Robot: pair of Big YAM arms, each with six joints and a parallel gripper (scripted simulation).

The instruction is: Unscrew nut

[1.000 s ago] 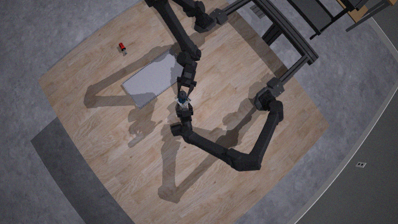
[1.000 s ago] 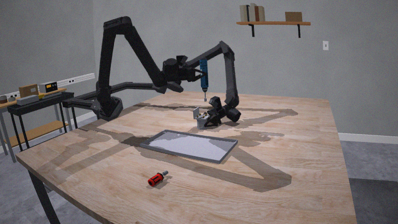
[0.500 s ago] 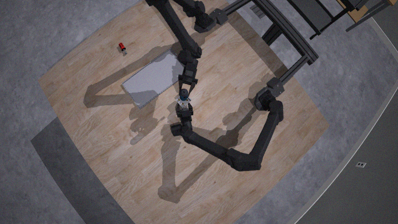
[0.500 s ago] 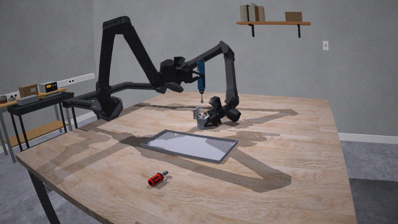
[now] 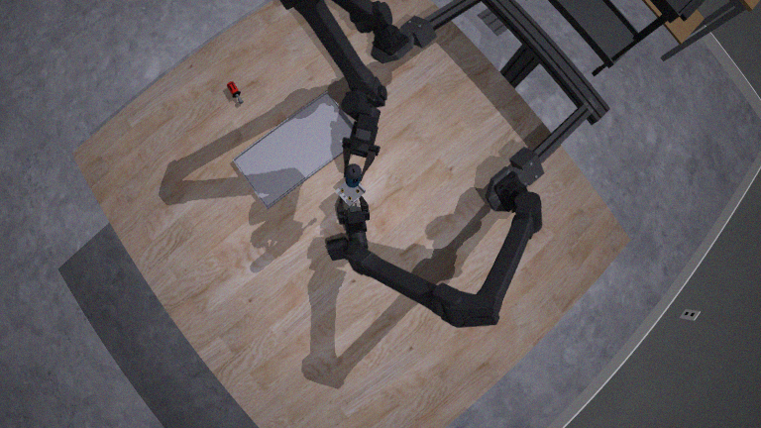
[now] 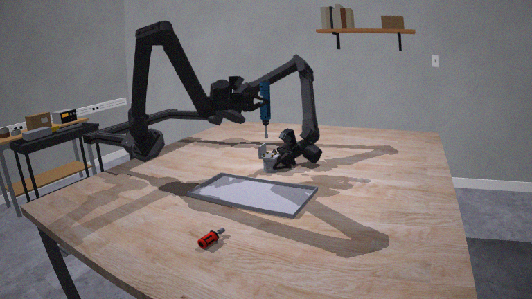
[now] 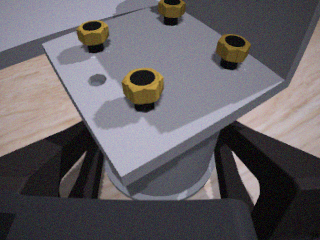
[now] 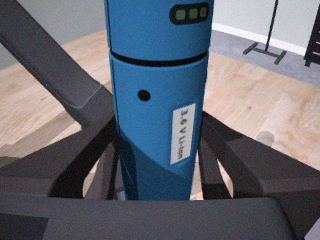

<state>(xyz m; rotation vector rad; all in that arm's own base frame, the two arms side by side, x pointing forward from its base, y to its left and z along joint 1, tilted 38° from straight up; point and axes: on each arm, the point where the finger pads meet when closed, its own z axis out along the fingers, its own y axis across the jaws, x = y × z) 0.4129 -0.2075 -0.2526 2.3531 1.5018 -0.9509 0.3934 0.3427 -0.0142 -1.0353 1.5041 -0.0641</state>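
The joint module [image 6: 269, 160] stands upright on the table, with a grey bracket [image 7: 167, 87] on top. Several yellow nuts sit on the bracket's studs; the nearest nut [image 7: 143, 84] is in front and another [image 7: 232, 47] is at the right. I cannot tell which sits lowest. My left gripper [image 7: 159, 121] is shut on the module's round body from both sides. My right gripper [image 6: 255, 102] is shut on the blue nut driver [image 8: 160, 94], upright. The driver's tip [image 6: 265, 135] hangs a little above the bracket, touching no nut.
A flat grey tray [image 6: 253, 194] lies on the table just beside the module. A small red-handled screwdriver [image 6: 209, 237] lies far off near the table's edge. Both arms meet over the module at the table's middle.
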